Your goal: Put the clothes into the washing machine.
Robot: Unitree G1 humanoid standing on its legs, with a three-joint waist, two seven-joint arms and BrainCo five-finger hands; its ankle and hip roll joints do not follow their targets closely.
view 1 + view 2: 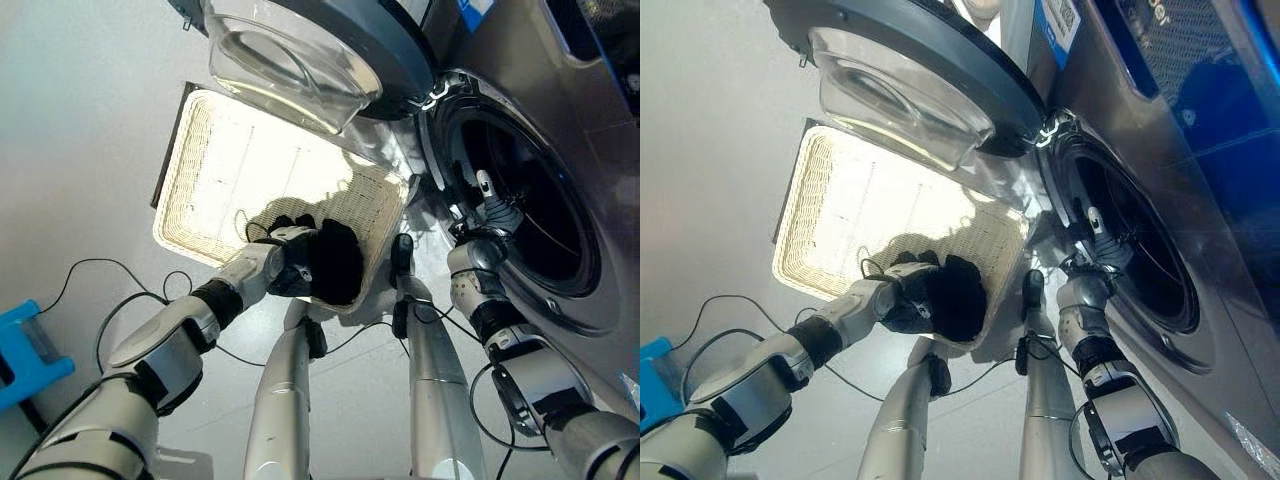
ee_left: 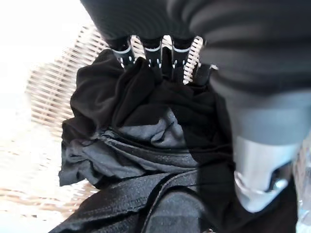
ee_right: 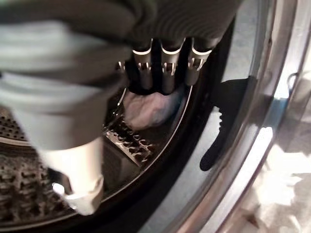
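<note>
left robot hand [image 1: 290, 262] touches black clothes [image 1: 337, 260] in the wicker basket [image 1: 200, 170], centre frame; right robot hand [image 1: 487, 207], fingers relaxed, is at the washing machine [image 1: 520, 200] drum mouth, right of frame.

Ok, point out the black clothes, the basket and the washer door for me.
black clothes [image 1: 338, 262], left eye view, middle of the bundle.
basket [image 1: 190, 170], left eye view, woven side wall.
washer door [image 1: 890, 85], right eye view, clear glass bowl.

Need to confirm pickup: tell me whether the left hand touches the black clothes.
Touching: the left wrist view shows the left hand fingers dug into the black clothes.
</note>
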